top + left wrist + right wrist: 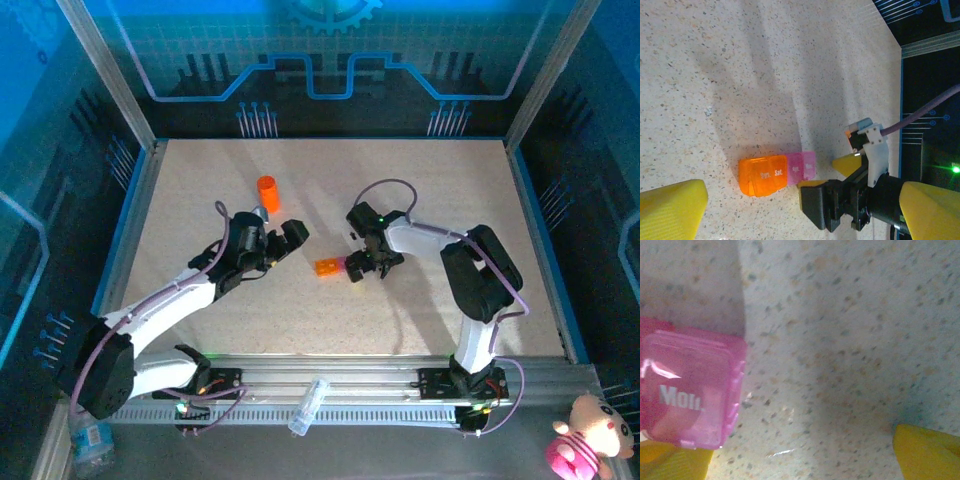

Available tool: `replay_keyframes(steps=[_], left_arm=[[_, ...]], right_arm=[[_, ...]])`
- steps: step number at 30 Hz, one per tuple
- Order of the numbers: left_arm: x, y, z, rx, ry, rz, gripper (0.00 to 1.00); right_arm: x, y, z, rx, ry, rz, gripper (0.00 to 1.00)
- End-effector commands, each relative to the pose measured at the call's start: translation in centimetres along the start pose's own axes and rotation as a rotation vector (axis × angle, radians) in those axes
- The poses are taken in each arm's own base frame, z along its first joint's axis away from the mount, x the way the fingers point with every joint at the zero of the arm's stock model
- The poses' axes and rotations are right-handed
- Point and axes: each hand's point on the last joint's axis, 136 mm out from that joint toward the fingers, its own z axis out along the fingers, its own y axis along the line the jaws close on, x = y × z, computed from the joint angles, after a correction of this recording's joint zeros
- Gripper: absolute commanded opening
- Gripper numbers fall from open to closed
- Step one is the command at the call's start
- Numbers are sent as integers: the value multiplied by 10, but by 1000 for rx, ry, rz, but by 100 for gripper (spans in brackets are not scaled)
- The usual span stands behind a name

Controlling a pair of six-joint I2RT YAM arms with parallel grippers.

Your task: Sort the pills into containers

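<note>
Pink-and-orange containers [330, 267] lie beside the wide-open, empty right gripper [357, 270], pink end at one fingertip.

Setting is reading as a robotics lab test cell. Aluminium frame posts [105, 70] are boxing in a speckled tabletop [420, 190]. Blue printed panels [200, 50] with circuit lines and a gear graphic [335, 12] are walling off the back and sides. A left arm [170, 300] and a right arm [470, 270] are sitting bolted to a slotted aluminium rail [380, 385] at the near edge. Purple cables [385, 185] are looping along them, and a green indicator light [380, 217] is glowing. A plush toy [590, 435] and a plastic bottle [90, 440] are lying outside the frame, off the work surface.
</note>
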Motion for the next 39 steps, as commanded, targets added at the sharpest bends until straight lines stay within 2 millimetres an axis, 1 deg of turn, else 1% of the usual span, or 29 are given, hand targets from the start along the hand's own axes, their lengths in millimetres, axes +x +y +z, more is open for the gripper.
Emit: replay_keyframes(steps=[1,4,7,10,14,18,22,26,28,30,33,39], left_arm=[[-5,-18,1,51,6,43,99],[-5,-19,2,49,12,56,99],[-4,-17,3,41,20,71,99],[-3,-16,4,32,27,100,99],[-3,-16,5,-4,50,187,99],[-3,-19,7,-42,94,332,99],[5,-16,15,-127,160,530,99],[21,-9,28,-247,216,758,99],[28,-3,35,-300,239,826,99],[34,5,41,-331,264,856,99],[37,13,46,-356,276,864,99],[38,19,51,-371,288,880,99]], right_arm=[[-13,-6,0,-20,-6,35,92],[-15,-4,-1,-35,-11,37,92],[-10,-3,-7,-50,-17,38,92],[-1,-2,-21,-73,-38,46,92],[4,-4,-46,-107,-98,69,92],[-2,-4,-69,-188,-165,116,92],[-19,2,-79,-289,-208,165,92],[-36,9,-74,-350,-205,189,92],[-42,12,-69,-364,-196,194,92],[-46,16,-62,-382,-180,200,92],[-48,21,-52,-398,-162,208,91],[-46,27,-33,-377,-126,191,91]])
